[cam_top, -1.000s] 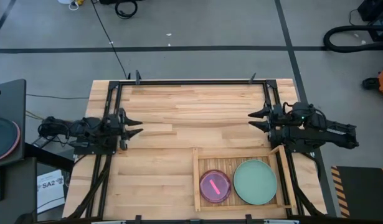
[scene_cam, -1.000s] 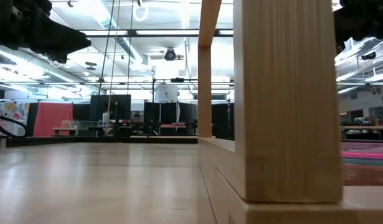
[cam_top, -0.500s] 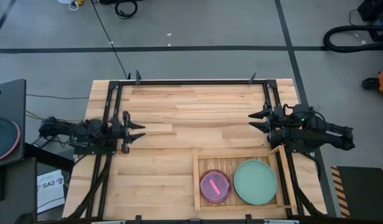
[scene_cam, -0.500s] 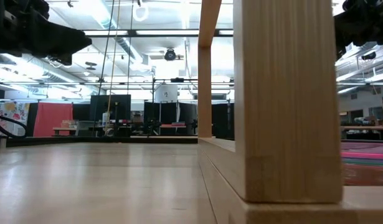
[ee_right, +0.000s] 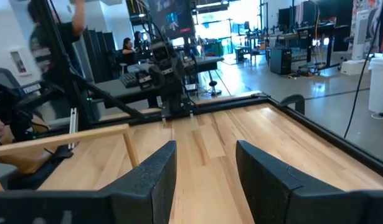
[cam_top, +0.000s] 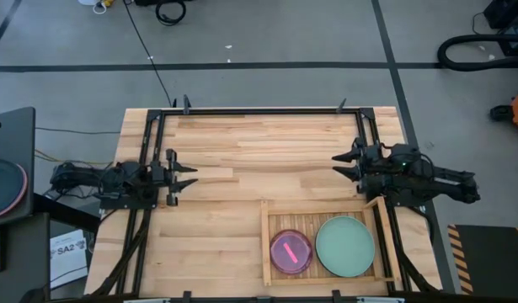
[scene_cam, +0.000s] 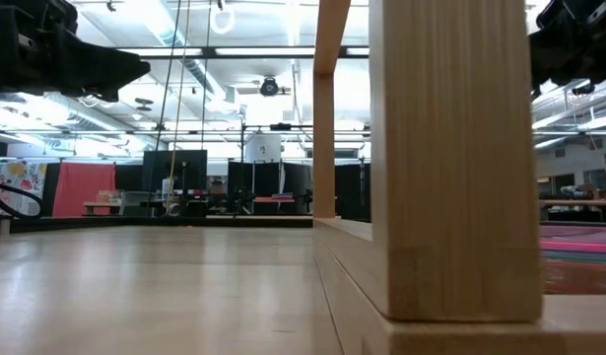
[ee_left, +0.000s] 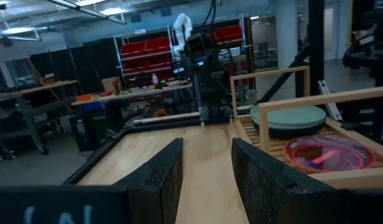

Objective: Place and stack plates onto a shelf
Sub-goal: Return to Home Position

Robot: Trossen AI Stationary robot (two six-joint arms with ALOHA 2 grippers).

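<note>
The shelf (cam_top: 274, 220), a light slatted wooden tray with a raised rim, lies at the table's near right. In it rest a small translucent pink plate (cam_top: 290, 252) and a large pale mint plate (cam_top: 344, 245), side by side; the left wrist view shows the pink plate (ee_left: 328, 154) and the mint plate (ee_left: 288, 116) too. My left gripper (cam_top: 189, 175) hovers open at the table's left edge, empty. My right gripper (cam_top: 340, 162) hovers open near the right edge, beyond the shelf, empty. Another plate shows at the far left, off the table.
The plank tabletop (cam_top: 233, 151) stretches bare between the two grippers and left of the shelf. In the low view the shelf's wooden post (scene_cam: 450, 158) stands close. A dark frame (cam_top: 259, 110) borders the table. People (ee_right: 54, 25) show in the room beyond.
My left gripper has drifted slightly toward the table's right, and my right gripper slightly toward its left. Both stay open and empty. The plates and shelf have not moved.
</note>
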